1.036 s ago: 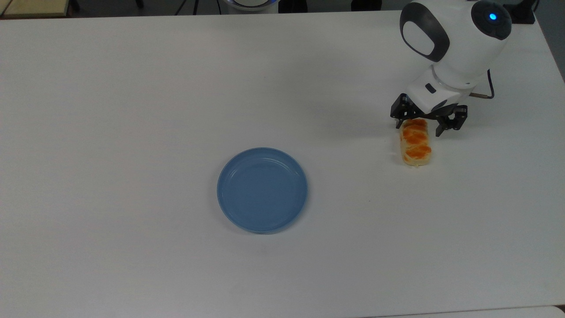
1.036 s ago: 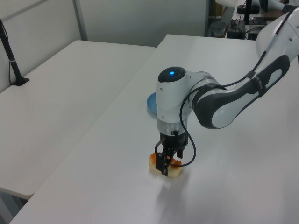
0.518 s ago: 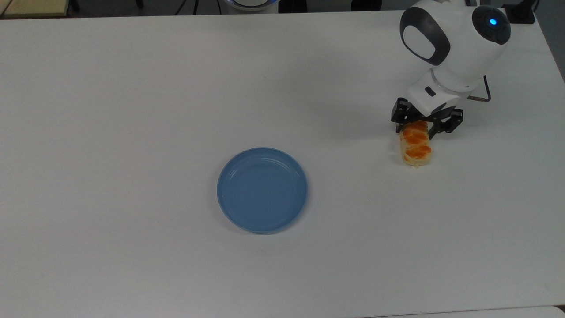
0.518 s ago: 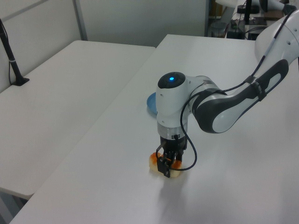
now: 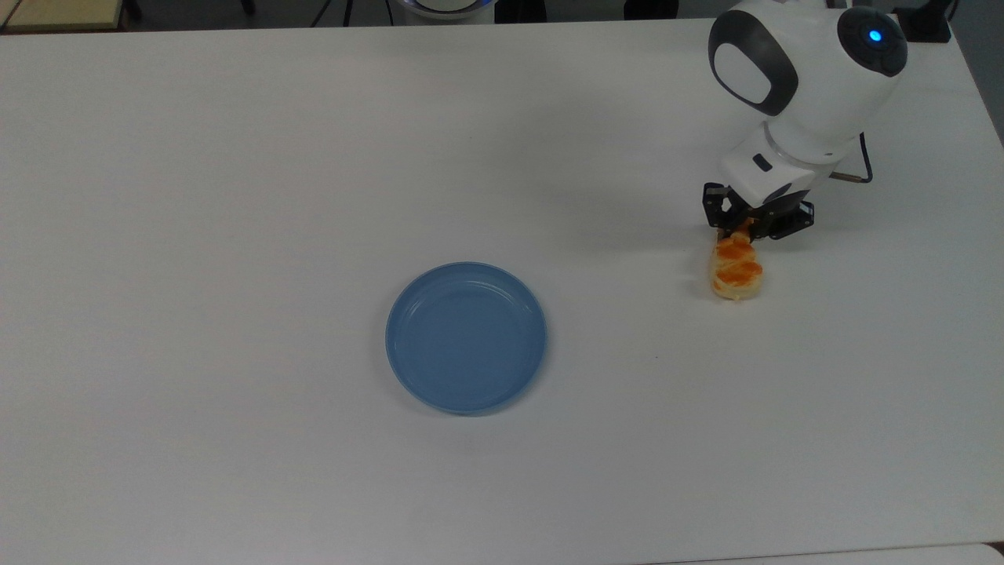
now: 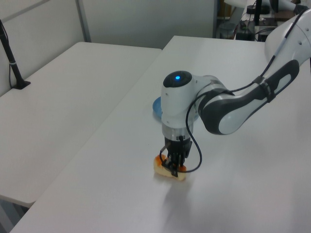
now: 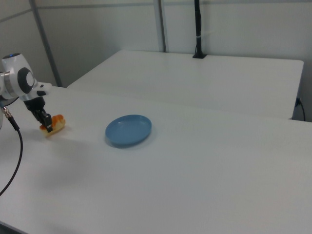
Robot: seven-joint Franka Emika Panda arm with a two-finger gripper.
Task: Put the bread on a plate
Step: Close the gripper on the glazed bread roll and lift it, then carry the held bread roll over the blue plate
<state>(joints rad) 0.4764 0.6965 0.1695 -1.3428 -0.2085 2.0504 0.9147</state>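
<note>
The bread, a small cream roll with orange-brown patches, is at the top view's right side of the white table. My gripper is shut on the bread's upper end, fingers pinching it from both sides. In the left view the gripper comes straight down onto the bread. In the right view the bread looks tilted in the gripper. The round light-blue plate lies empty near the table's middle, well to the top view's left of the bread; the arm hides part of the plate in the left view.
The white table is bare around the plate and the bread. A second white table stands alongside, with a black post on it. The table's edge runs far from the bread on the top view's right.
The fingers, spread on either side of the bread's end a second ago, have shut on it. The bread looks shorter from above and has shifted slightly.
</note>
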